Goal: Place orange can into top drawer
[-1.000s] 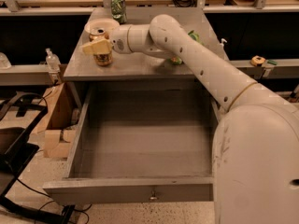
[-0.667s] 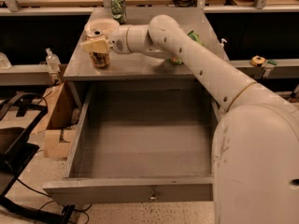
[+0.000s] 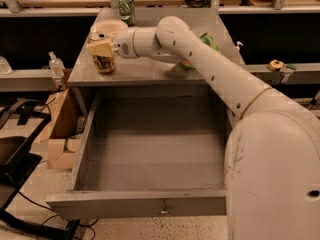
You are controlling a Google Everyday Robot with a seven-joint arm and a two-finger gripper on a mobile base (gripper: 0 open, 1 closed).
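Observation:
The orange can (image 3: 104, 62) stands upright near the front left of the grey cabinet top (image 3: 150, 70), its silver top showing. My gripper (image 3: 102, 48) reaches in from the right and is closed around the can's upper part; a pale finger (image 3: 100, 48) lies across its front. The top drawer (image 3: 140, 205) is pulled wide open below the cabinet top, and its deep grey inside holds nothing. A small knob (image 3: 162, 210) sits at the middle of its front panel. My arm (image 3: 215, 69) stretches from lower right across the cabinet top.
A green can (image 3: 127, 8) stands at the back of the cabinet top. A pale round dish (image 3: 109, 26) lies behind the orange can. A green packet (image 3: 211, 42) is partly hidden behind my arm. A plastic bottle (image 3: 55, 64) and a cardboard box (image 3: 61, 134) are at the left.
The gripper and the orange can have shifted slightly to the left. The drawer has not moved.

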